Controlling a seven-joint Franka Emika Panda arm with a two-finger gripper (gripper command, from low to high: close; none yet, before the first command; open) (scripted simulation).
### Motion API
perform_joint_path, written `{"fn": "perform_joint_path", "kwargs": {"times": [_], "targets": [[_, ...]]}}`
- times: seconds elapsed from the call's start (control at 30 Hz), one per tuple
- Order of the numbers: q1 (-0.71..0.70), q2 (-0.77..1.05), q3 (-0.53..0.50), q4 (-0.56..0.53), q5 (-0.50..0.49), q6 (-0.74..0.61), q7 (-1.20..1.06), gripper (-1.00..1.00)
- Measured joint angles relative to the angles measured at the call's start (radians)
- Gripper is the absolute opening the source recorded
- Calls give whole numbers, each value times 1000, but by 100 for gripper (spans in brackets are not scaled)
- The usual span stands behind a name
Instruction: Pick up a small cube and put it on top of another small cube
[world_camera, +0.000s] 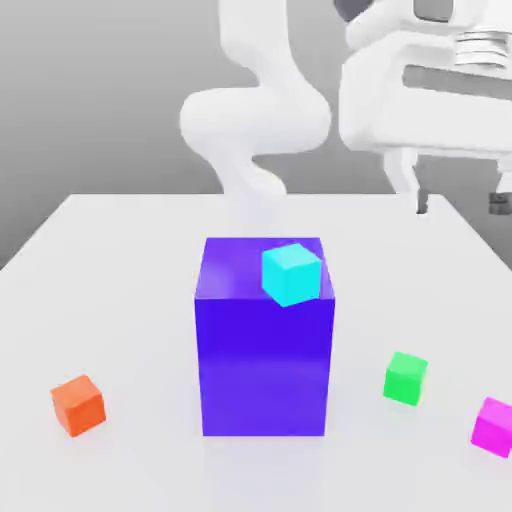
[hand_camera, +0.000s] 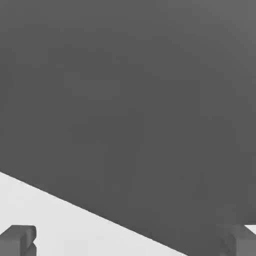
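And my fingers (world_camera: 460, 204) hang wide apart, with the magenta cube (world_camera: 494, 427) lower down, well apart from them!

background: plain grey, shaded; surface (world_camera: 130, 300): pale white, smooth, straight-edged

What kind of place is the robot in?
It looks like a pretend place made on a computer. The cyan cube, the big blue block and the white table are very plain and smooth, with a bare gray background.
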Motion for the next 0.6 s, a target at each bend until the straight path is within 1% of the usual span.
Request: {"fn": "perform_joint_path", "kwargs": {"times": [0.4,0.47,0.57,0.6], "targets": [[163,435,96,-36,-102,148,-27,0],[191,508,83,-29,-133,188,-13,0],[248,616,19,-6,-192,266,30,0],[258,642,5,1,-210,285,43,-100]]}}
